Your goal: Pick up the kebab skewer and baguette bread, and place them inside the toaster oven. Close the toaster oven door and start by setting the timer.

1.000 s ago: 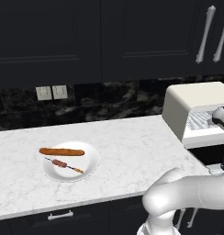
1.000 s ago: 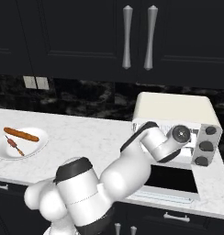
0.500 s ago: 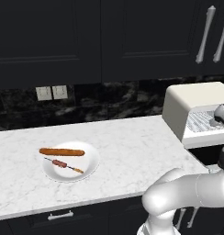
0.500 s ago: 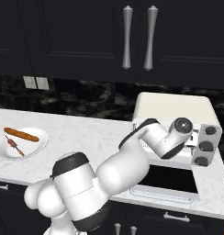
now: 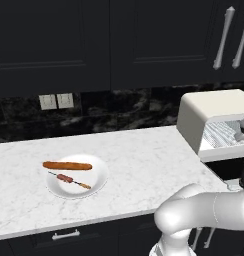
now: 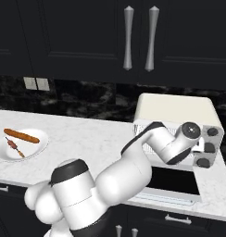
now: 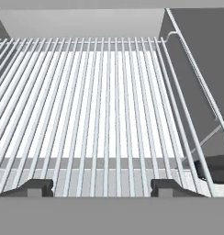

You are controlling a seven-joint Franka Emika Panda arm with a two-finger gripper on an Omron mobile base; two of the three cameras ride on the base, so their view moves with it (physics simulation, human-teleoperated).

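Two fingertips (image 7: 36, 187) over wire rack (image 7: 104, 105).

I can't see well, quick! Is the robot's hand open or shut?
Hand: open, holding nothing, fingertips apart over the toaster oven rack.

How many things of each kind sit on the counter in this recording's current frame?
Loaves of bread: 1, the baguette
Skewers: 1, the kebab skewer
Plates: 1, the white plate under both foods
Ovens: 1, the toaster oven, door open
Total: 4
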